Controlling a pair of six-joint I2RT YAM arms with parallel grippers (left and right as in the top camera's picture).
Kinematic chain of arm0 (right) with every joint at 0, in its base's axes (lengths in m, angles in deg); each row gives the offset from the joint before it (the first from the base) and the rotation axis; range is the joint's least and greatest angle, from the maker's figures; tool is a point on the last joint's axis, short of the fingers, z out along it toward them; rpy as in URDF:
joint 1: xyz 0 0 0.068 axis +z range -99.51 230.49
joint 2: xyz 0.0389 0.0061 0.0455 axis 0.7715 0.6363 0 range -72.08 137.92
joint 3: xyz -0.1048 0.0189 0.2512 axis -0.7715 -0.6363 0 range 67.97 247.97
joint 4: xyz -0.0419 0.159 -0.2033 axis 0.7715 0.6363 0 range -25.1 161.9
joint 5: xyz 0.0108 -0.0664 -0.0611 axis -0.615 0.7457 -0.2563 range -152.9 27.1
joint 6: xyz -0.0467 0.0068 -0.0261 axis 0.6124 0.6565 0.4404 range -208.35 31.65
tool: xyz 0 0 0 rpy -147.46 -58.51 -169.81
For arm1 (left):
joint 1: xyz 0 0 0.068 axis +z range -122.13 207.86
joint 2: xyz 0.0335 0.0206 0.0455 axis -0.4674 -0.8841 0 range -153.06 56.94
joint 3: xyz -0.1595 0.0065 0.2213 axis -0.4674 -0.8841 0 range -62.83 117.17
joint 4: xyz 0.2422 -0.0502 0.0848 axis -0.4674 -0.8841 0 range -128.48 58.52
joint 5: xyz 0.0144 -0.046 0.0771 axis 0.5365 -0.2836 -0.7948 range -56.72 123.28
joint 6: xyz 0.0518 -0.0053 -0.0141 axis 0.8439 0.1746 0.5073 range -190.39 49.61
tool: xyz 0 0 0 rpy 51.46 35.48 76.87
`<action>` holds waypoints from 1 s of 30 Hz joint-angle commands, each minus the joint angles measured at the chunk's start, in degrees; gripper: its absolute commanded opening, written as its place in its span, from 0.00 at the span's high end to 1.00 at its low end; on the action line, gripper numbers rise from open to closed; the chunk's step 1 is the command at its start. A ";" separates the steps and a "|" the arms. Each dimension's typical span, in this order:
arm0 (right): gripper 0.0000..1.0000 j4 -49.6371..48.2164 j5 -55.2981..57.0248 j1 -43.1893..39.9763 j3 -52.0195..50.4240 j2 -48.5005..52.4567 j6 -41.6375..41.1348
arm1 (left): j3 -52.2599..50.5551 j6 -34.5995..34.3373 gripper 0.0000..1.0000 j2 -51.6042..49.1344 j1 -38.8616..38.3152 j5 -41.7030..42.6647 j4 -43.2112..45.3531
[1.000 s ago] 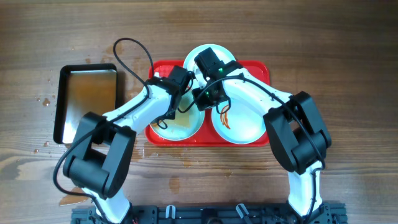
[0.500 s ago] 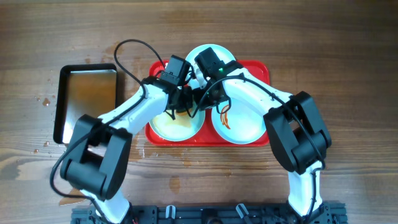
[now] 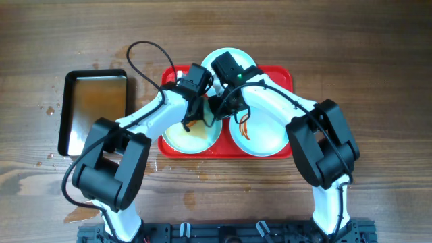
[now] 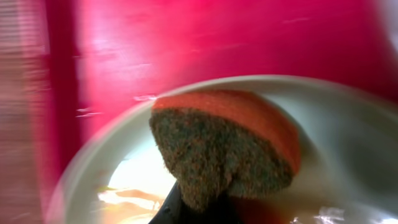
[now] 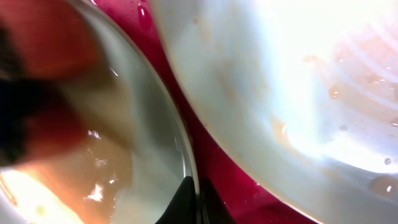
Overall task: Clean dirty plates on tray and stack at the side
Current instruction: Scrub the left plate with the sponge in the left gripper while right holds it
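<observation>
The red tray (image 3: 280, 75) carries three pale plates. My left gripper (image 3: 196, 116) is shut on an orange sponge (image 4: 230, 143) with a dark scouring face, pressed into the front-left plate (image 3: 182, 138), which is wet with brownish smears. My right gripper (image 3: 221, 108) is shut on that plate's right rim (image 5: 186, 155), one finger on either side of it. The front-right plate (image 3: 263, 138) shows orange-brown sauce streaks (image 3: 243, 126). Both arms partly cover the back plate (image 3: 214, 61). The left wrist view is blurred.
A black-rimmed metal pan (image 3: 94, 111) lies left of the tray. Water drops and wet patches (image 3: 50, 111) dot the wooden table on the left. A black cable (image 3: 145, 50) loops above the left arm. Both wrists crowd the tray's middle.
My left gripper has swept the sponge across the front-left plate, ending a little further right and back. The right gripper has kept its hold on the rim.
</observation>
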 commanded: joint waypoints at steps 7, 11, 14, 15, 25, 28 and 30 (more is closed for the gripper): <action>0.96 0.35 1.03 0.07 -0.96 1.14 0.57 | 0.09 -0.37 0.96 -3.10 0.94 -20.68 -7.02; 0.96 0.35 1.03 0.07 -0.96 1.14 0.59 | 3.41 -0.59 0.96 -0.81 0.94 -21.90 -11.19; 0.96 0.35 1.03 0.07 -0.96 1.14 0.59 | 4.94 -3.85 0.96 2.43 0.94 -18.91 -12.57; 0.96 0.35 1.03 0.07 -0.96 1.14 0.59 | 4.94 -3.85 0.96 3.41 0.94 -15.41 -12.50; 0.96 0.44 1.03 0.02 -0.96 1.14 0.61 | -0.72 -4.09 0.96 4.44 0.90 25.22 -1.31; 0.96 0.44 1.03 0.02 -0.96 1.14 0.61 | -3.80 -5.29 0.96 4.44 0.96 24.55 -0.02; 0.96 0.44 1.03 0.02 -0.96 1.14 0.61 | -5.62 -5.29 0.96 4.44 0.96 23.61 -0.07</action>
